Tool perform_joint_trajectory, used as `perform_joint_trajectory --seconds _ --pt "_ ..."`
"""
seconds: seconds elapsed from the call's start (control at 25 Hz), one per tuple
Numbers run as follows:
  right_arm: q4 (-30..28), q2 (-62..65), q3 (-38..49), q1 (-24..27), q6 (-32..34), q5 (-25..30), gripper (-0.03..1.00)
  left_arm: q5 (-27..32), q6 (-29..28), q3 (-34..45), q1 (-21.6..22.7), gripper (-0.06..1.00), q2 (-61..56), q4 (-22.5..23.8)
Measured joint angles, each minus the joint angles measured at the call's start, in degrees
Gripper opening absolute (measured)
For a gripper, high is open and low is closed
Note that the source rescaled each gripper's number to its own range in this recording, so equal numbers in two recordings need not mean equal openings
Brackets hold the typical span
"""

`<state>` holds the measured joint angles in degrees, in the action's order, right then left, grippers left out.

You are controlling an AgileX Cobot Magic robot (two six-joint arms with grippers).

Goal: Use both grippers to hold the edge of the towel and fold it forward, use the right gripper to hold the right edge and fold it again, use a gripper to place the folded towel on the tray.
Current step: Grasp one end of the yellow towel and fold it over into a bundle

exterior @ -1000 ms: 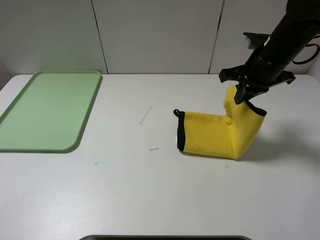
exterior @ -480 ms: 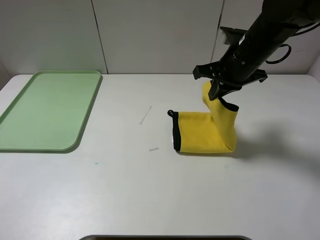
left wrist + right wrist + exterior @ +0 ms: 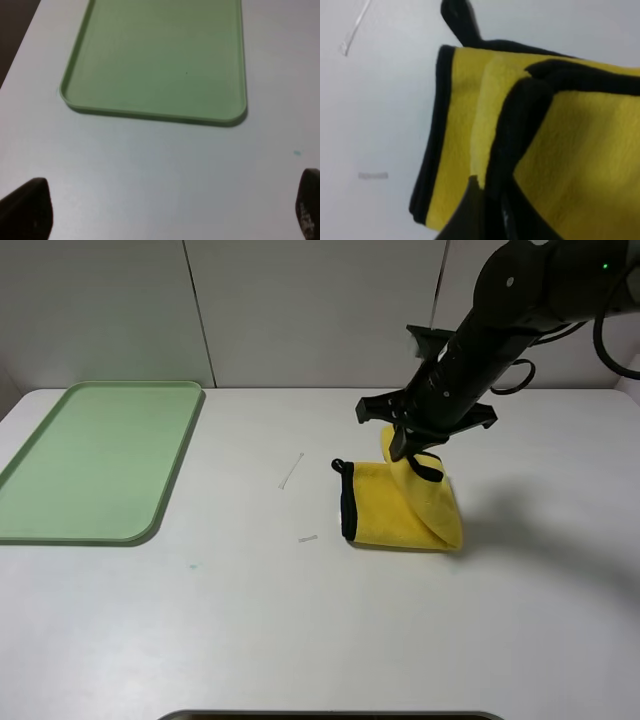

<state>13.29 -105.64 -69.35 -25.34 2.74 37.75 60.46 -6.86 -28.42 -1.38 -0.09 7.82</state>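
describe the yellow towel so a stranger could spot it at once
On the white table, look right of centre, away from the pale-green rectangular plastic tray at the left. Held by the right gripper is a half-folded plush towel. It is the only bright-yellow thing, with black trim and a black corner loop.

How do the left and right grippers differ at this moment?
The left gripper is open and empty; the right gripper is shut on the black edge of the towel. The left gripper hangs over bare table near the tray; the right gripper holds that edge raised above the rest of the towel. Both have black fingers.
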Motion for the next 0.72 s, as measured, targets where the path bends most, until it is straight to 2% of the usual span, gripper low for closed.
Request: perform_joint_trajectory --seconds 0.44,0.52,0.6,0.68,0.72 --pt "2.0 -1.6 0.0 -0.7 0.2 -5.8 0.00 0.0 0.0 0.0 0.0 0.97 0.0 0.0" --pt "2.1 -1.6 0.0 -0.7 0.2 -5.9 0.03 0.0 0.0 0.0 0.0 0.97 0.0 0.0" --pt "2.2 -1.6 0.0 -0.7 0.1 -5.9 0.14 0.0 0.0 0.0 0.0 0.97 0.0 0.0" --pt "2.2 -1.6 0.0 -0.7 0.0 -5.9 0.34 0.0 0.0 0.0 0.0 0.97 0.0 0.0" --pt "2.2 -1.6 0.0 -0.7 0.0 -6.0 0.49 0.0 0.0 0.0 0.0 0.97 0.0 0.0"
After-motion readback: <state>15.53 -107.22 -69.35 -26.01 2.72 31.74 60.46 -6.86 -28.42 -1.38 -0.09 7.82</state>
